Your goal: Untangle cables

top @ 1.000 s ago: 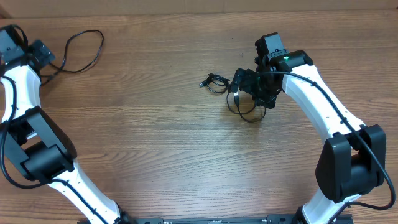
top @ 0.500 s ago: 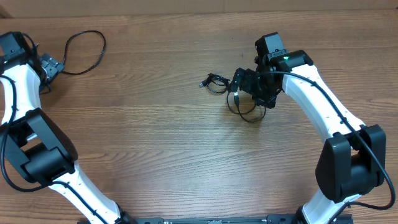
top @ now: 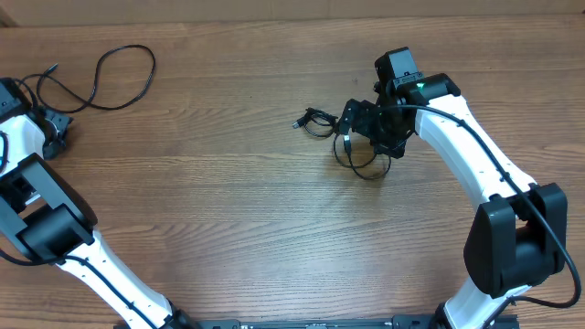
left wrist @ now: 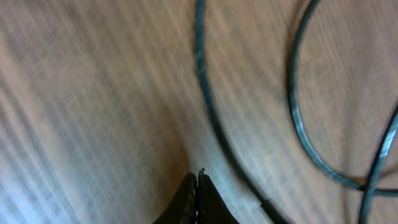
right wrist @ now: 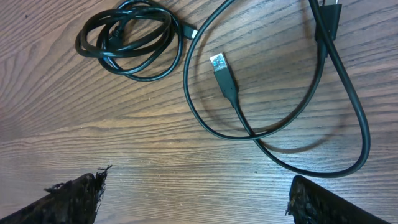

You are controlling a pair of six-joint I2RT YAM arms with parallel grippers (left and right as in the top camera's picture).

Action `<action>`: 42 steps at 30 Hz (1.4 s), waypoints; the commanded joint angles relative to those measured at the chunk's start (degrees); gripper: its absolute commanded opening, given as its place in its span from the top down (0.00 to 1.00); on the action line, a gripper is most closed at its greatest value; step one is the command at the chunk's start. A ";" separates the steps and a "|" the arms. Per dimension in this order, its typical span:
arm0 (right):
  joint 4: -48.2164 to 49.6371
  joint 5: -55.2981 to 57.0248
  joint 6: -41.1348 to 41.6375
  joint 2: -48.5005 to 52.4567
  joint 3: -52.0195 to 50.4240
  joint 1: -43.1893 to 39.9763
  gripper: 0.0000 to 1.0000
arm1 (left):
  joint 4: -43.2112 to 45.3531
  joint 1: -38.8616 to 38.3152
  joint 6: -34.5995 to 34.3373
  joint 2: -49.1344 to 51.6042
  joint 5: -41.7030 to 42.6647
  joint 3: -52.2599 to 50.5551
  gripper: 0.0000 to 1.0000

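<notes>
**Matt wood, glossy black cord**

The table (top: 228, 201) is brown, fine-grained wood with a matt finish. The cables (left wrist: 198, 56) wear a smooth black sheath with a slight gloss; one plug (right wrist: 217, 62) ends in bright metal. The fingers (right wrist: 74, 198) of the right gripper (right wrist: 198, 186) look black, rough and frayed. The arm shells (top: 457, 155) are glossy white plastic.

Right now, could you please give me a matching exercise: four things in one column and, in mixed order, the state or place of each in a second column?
1 left gripper
2 right gripper
3 coiled cable
4 cable lying alone

a open
b far-left part of the table
c shut
d near the table's middle, beside a USB plug

Pairs: 1-c, 2-a, 3-d, 4-b.
</notes>
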 commanded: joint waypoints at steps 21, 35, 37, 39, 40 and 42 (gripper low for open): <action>-0.42 -0.92 0.02 0.00 -0.04 -0.02 0.04 | 23.67 -0.98 3.78 9.97 13.14 0.52 0.96; -1.99 -2.91 -0.04 0.00 -0.02 -0.04 0.00 | -2.12 -0.04 6.97 9.25 22.34 35.17 0.96; -2.25 -2.89 -0.07 -0.09 0.20 -0.04 0.00 | -10.36 -0.02 6.99 8.61 20.39 41.66 0.96; -2.60 -2.86 -0.50 -0.94 0.20 -0.39 0.00 | -17.46 0.00 6.99 7.63 17.00 46.80 0.96; -2.82 -2.84 -1.51 -1.90 0.20 -0.79 0.00 | -21.16 0.00 7.04 6.58 14.25 49.11 0.96; -4.00 -1.20 -1.55 -4.81 0.20 -2.08 0.00 | -27.47 -0.02 8.44 3.43 11.04 52.06 0.96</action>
